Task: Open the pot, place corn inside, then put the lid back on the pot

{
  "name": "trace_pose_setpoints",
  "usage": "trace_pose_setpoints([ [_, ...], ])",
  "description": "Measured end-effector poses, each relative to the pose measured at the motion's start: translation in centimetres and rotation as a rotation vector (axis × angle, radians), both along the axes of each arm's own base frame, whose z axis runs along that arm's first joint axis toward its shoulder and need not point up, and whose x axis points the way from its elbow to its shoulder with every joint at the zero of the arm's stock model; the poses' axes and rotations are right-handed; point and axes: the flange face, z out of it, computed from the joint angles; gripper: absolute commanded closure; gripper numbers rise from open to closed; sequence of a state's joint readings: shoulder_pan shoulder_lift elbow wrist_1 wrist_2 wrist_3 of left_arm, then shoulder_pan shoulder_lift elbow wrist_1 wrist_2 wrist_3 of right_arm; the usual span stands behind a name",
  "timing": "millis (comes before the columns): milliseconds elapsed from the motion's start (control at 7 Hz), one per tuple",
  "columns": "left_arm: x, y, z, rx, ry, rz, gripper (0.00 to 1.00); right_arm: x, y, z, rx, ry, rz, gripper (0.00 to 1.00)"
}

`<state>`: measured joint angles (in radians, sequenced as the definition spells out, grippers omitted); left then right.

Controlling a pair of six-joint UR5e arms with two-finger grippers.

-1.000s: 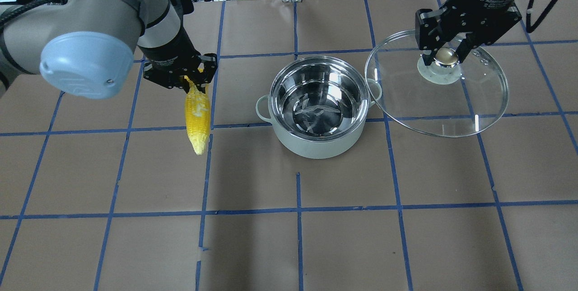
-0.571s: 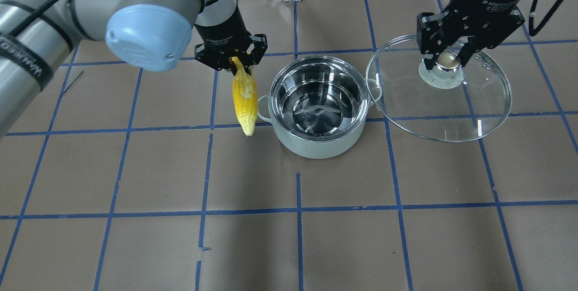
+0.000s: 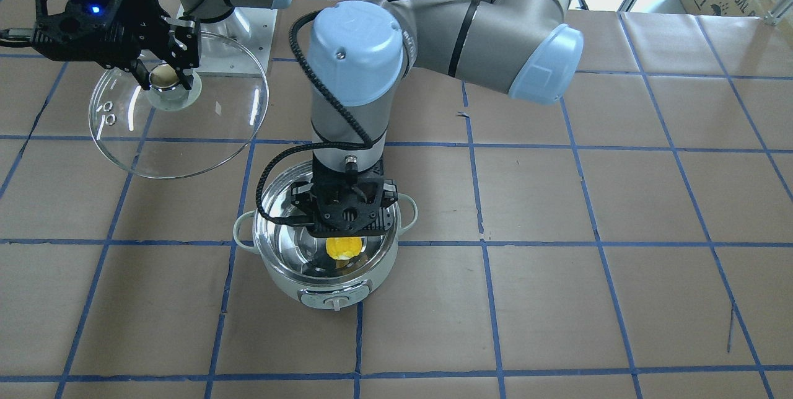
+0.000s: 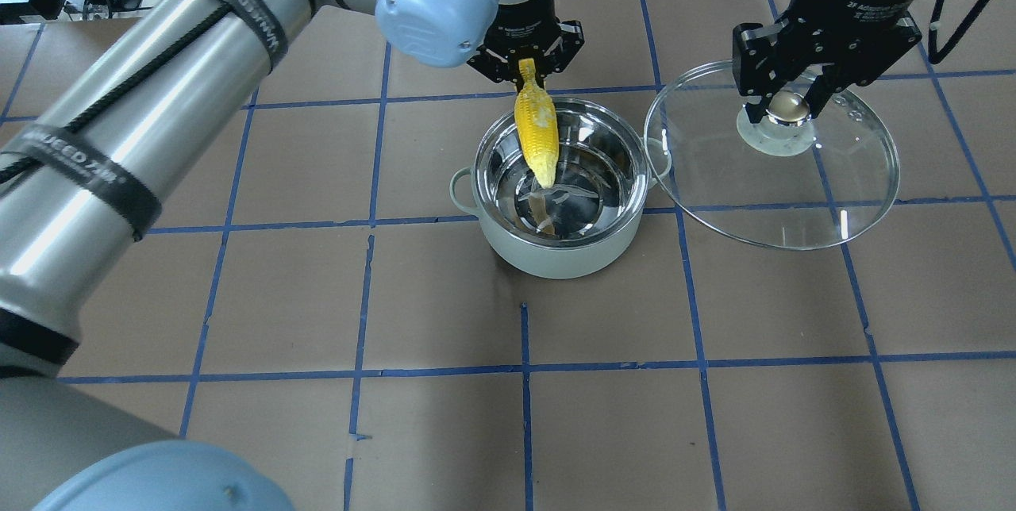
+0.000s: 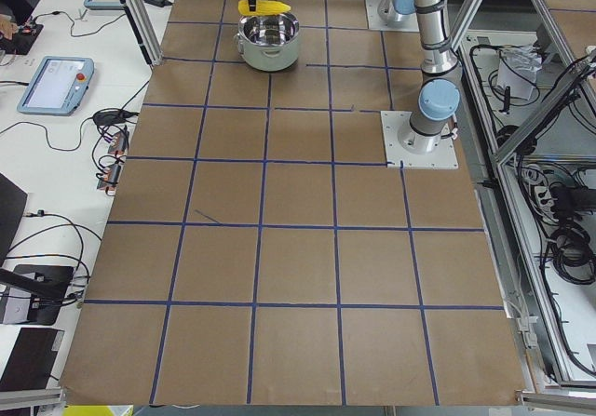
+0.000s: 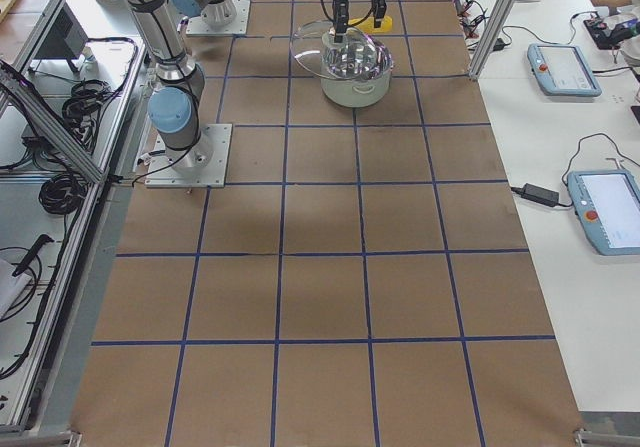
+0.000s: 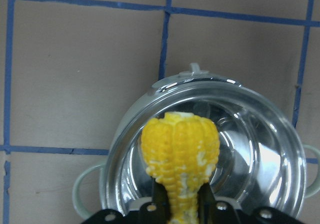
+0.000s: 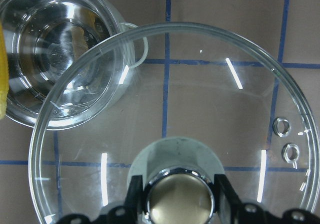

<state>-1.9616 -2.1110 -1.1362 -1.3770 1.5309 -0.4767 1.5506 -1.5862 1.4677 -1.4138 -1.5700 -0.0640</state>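
1. Step in hand: loading the corn [image 4: 538, 134]. The pot [image 4: 556, 257] stood open on the far half of the worktop [image 4: 675, 432], with its lid [image 4: 794, 201] already off.
2. The left claw [image 4: 527, 74] was closed on the corn's upper end. The cob hung tip-down over the far-left part of the pot's mouth. Whether the tip touched the steel base could not be determined.
3. The right claw [image 4: 786, 102] was clamped on the knob [image 8: 178, 196], holding the lid just right of the pot.
4. Next move, in my assessment: lower the cob, tilt it so it lies inside, release, and withdraw the arm before the lid crosses.
5. The worktop was brown paper gridded with blue tape [image 4: 524, 368].
6. White side benches carried tablets [image 6: 565, 67] and cables, and aluminium framing stood around the cell.
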Motion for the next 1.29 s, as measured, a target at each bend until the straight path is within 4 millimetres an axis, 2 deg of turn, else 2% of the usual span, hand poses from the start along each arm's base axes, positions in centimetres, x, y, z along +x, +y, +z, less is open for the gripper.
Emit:
trace_pose_setpoints([
  [143,-1.5,-0.5,-1.4,0.01,-0.005,-0.003,0.86,-0.1,-0.1,-0.3,-0.003,0.001,0.003,0.61],
  [429,-3.0,0.2,-3.6,0.04,-0.023,-0.02,0.86,-0.4,-0.2,-0.8,-0.021,0.002,0.008,0.61],
  [857,-2.8,1.5,-5.1,0.071,-0.038,-0.038,0.86,-0.4,-0.6,-1.2,-0.062,0.004,0.007,0.61],
  [1000,-2.7,1.4,-5.5,0.072,-0.038,-0.04,0.75,-0.4,-0.7,-1.2,-0.07,0.004,0.007,0.61],
  [1143,-2.7,1.2,-5.8,0.068,-0.038,-0.044,0.2,-0.4,-0.7,-1.1,-0.073,0.004,0.007,0.61],
  [1286,-2.7,1.1,-6.1,0.065,-0.038,-0.044,0.05,-0.4,-0.8,-1.2,-0.074,0.005,0.007,0.61],
])
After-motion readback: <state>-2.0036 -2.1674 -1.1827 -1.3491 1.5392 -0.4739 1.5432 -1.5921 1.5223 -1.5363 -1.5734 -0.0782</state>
